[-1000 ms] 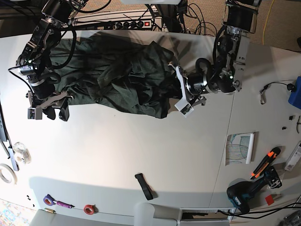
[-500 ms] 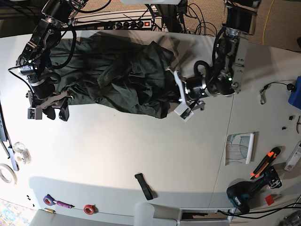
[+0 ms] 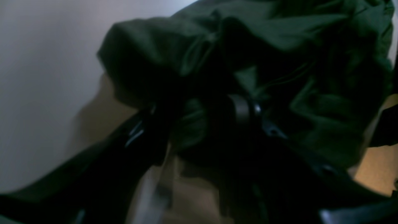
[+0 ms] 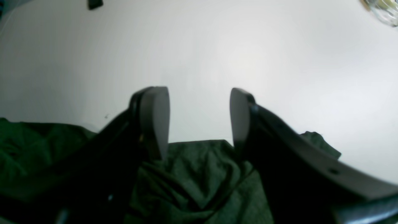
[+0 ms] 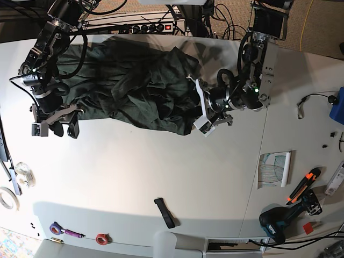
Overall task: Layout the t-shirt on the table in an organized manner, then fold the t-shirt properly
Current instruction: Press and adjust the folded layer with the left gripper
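Left gripper (image 3: 197, 118) part open, fold of crumpled green t-shirt (image 3: 279, 46) between jaws. Right gripper (image 4: 199, 118) released, over t-shirt edge on white tabletop (image 4: 248, 46).

Reference: t-shirt (image 5: 140, 86).

Near side of the t-shirt: broad bare table (image 5: 161, 161), open for passage as far as the black strap (image 5: 165, 212), which lies well apart.

One end of the t-shirt: the right gripper (image 5: 56, 129) stands over the hem, jaws apart, with bare table beyond.

Other end: the left gripper (image 5: 200, 107) and its arm block the edge, with fabric between the jaws.

Far side: a power strip (image 5: 145, 27) and cables (image 5: 226, 27) line the table edge.
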Controlling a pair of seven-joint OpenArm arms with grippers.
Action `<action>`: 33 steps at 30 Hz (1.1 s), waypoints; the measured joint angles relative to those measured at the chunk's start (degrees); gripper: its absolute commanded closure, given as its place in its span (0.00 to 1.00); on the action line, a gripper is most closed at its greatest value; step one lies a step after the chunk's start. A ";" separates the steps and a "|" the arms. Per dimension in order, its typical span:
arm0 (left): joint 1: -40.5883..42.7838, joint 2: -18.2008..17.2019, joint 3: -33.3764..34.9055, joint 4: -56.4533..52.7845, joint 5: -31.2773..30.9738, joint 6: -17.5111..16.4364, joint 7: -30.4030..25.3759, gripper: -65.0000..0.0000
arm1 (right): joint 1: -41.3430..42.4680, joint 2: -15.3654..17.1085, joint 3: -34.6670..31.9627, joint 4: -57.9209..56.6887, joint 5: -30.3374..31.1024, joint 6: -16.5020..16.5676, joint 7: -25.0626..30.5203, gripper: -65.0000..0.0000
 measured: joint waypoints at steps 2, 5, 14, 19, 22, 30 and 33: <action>0.00 -0.02 0.00 0.00 0.00 0.09 0.02 0.57 | -0.02 0.00 0.00 0.00 0.00 0.00 0.00 0.53; 0.02 0.00 0.02 0.00 -0.98 0.46 0.00 0.69 | 0.00 0.00 0.00 0.00 0.00 0.00 0.00 0.53; 0.02 0.79 0.02 0.00 -3.45 2.73 -0.02 0.83 | 0.00 0.00 0.00 0.00 0.00 0.00 0.02 0.53; 0.02 0.72 1.51 0.00 -3.41 2.69 -0.74 1.00 | 0.00 0.00 0.00 0.00 0.00 0.00 0.02 0.53; 0.02 0.79 3.85 0.02 -2.78 5.60 -5.11 1.00 | 0.00 0.00 0.00 0.00 0.00 0.00 0.00 0.53; -4.31 0.94 15.67 0.04 3.56 11.04 -9.88 1.00 | -0.02 0.00 0.00 0.00 -0.02 -0.02 0.00 0.53; -6.51 1.60 19.15 0.11 8.35 13.29 -10.27 1.00 | 0.00 -0.26 0.00 0.00 0.00 -0.02 0.04 0.53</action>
